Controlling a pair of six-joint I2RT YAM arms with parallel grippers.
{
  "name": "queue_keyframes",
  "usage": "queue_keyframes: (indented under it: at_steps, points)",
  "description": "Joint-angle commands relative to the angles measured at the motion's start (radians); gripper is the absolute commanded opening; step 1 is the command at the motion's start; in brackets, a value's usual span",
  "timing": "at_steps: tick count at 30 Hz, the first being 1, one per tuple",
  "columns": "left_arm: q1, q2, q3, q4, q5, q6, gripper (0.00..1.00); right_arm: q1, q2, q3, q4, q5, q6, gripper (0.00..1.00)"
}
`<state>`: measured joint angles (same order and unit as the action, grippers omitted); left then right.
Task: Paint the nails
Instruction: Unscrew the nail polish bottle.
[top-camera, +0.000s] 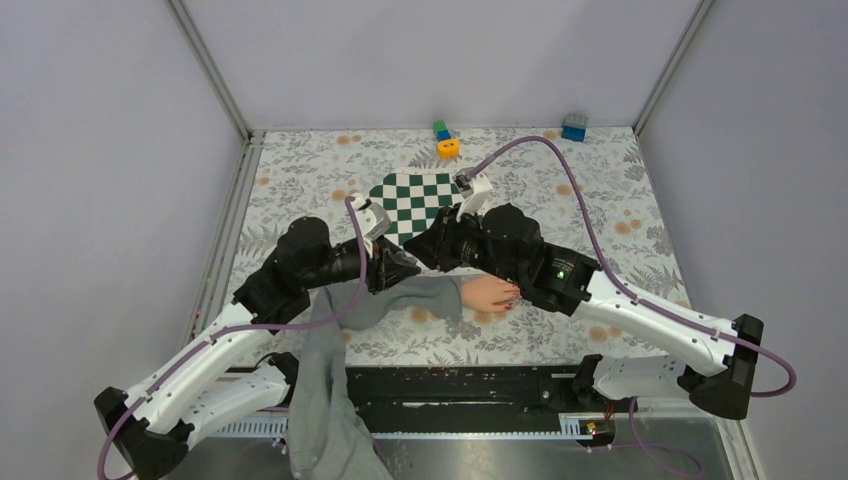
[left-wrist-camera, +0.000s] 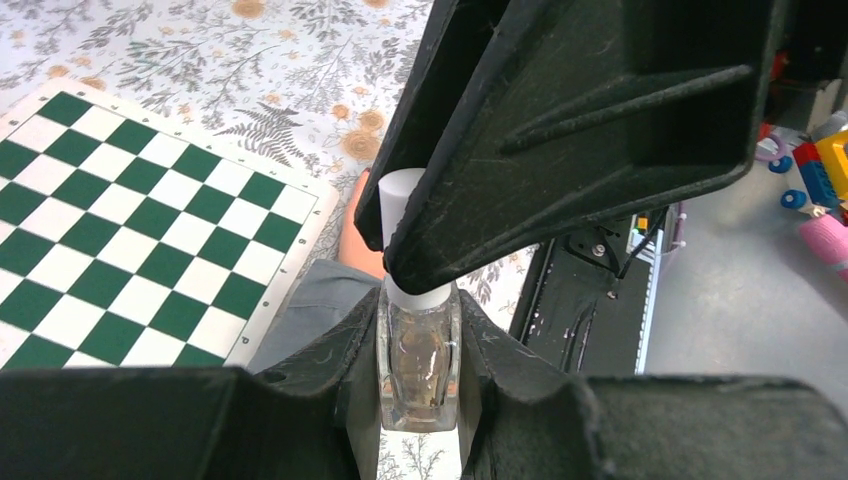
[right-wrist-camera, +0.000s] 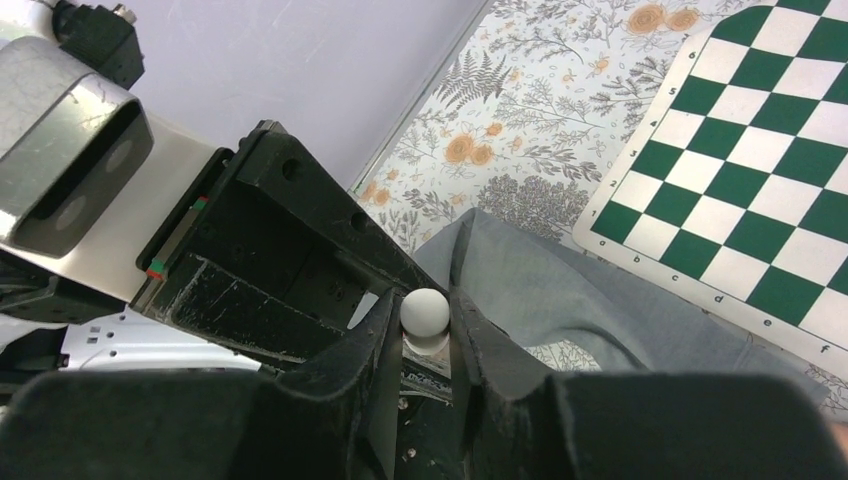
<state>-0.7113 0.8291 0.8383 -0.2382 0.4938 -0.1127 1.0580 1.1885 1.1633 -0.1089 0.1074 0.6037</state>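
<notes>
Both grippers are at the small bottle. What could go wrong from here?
1. The right gripper's jaws pinch the smooth white cap; they may slip when twisting.
2. The left gripper holds the clear polish bottle near the grey sleeve and hand; an opened bottle could tip and spill there.

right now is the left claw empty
No, the left claw is shut on a small clear bottle with a white cap.
</notes>
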Motion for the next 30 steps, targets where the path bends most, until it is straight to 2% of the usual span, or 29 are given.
queue_keyframes:
  at_steps: [1, 4, 16, 25, 30]
  points:
    - [-0.003, 0.014, 0.039, 0.085, 0.146, -0.007, 0.0, -0.023, -0.042, -0.025, 0.081, -0.065, -0.017, 0.0]
    - [0.004, 0.023, 0.034, 0.117, 0.222, -0.033, 0.0, -0.029, -0.057, -0.042, 0.098, -0.103, -0.037, 0.0]
    - [0.019, 0.027, -0.009, 0.334, 0.557, -0.163, 0.0, -0.04, -0.137, -0.137, 0.302, -0.448, -0.114, 0.0]
    - [0.019, 0.026, -0.024, 0.419, 0.67, -0.22, 0.0, -0.039, -0.168, -0.163, 0.41, -0.664, -0.143, 0.0]
    - [0.017, 0.036, -0.036, 0.488, 0.721, -0.273, 0.0, -0.039, -0.175, -0.17, 0.445, -0.719, -0.138, 0.0]
